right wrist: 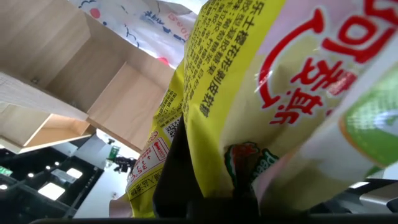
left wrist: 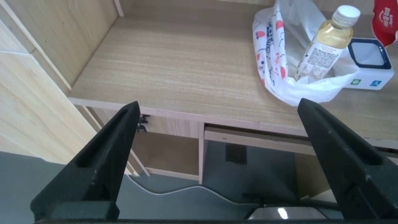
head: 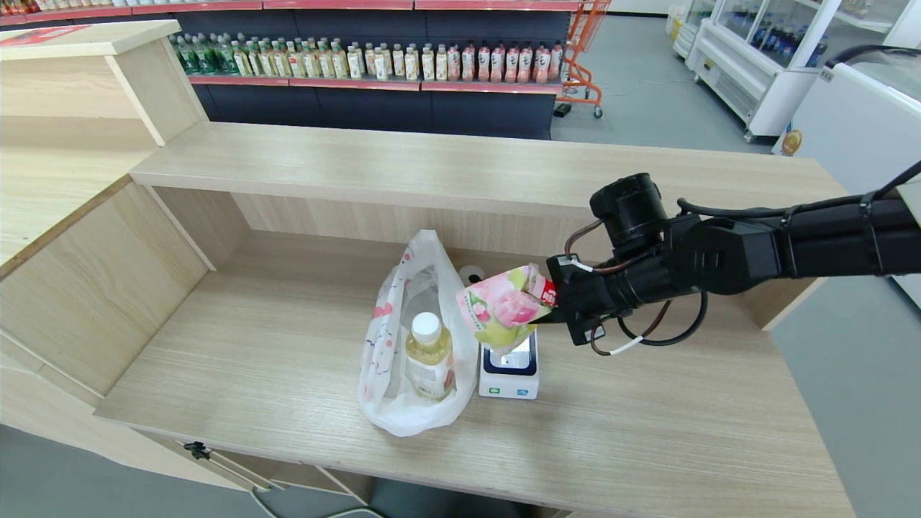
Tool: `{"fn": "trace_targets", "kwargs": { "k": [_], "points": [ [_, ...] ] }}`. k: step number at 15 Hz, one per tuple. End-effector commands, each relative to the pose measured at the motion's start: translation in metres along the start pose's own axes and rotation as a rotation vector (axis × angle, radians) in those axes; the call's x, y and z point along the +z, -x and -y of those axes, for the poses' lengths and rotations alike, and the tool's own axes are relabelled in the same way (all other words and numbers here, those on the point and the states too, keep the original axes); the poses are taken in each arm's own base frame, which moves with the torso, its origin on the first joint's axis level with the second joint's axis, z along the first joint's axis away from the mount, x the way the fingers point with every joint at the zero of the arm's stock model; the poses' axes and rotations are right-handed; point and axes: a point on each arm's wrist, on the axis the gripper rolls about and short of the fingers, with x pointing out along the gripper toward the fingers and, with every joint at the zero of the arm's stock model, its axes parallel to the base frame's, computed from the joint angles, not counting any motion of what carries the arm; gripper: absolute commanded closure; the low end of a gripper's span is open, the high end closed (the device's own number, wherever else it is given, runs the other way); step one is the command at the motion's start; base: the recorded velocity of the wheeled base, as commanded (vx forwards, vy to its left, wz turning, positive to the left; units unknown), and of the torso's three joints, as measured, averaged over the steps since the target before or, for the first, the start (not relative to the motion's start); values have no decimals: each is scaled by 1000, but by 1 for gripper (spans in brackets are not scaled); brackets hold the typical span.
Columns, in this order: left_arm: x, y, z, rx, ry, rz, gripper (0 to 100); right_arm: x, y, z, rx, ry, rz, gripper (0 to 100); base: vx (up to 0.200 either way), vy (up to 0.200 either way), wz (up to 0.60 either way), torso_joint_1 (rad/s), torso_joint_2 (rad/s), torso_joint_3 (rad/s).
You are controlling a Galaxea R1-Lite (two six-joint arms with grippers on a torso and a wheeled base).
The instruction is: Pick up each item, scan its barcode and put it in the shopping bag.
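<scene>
My right gripper [head: 548, 296] is shut on a pink and yellow-green snack bag [head: 504, 306], holding it in the air just above the white barcode scanner [head: 509, 367]. Up close, the snack bag [right wrist: 267, 106] presses against the right wrist camera with its printed back showing. The white plastic shopping bag [head: 403, 338] stands open left of the scanner with a yellowish tea bottle [head: 429, 354] inside. My left gripper [left wrist: 217, 162] hangs open below the counter's front edge, away from the shopping bag [left wrist: 280, 56], bottle [left wrist: 326, 43] and scanner [left wrist: 369, 62].
The wooden counter [head: 273, 374] has a raised back ledge [head: 446, 165] and a side wall on the left. A drawer front [left wrist: 261, 134] runs under the counter edge. Store shelves with bottles [head: 374, 61] and freezers [head: 763, 65] stand behind.
</scene>
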Motion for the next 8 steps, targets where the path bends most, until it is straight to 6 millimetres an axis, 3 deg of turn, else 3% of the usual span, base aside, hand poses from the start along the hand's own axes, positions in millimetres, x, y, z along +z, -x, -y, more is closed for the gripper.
{"fn": "trace_targets", "kwargs": {
  "k": [1,8],
  "points": [
    [0,0,0,-1,1,1,0,1,0,2,-4,-2,0,100,0,0,0,0,0,0],
    [0,0,0,0,1,1,0,3,-2,1,37,-18,0,100,0,0,0,0,0,0]
  ]
}}
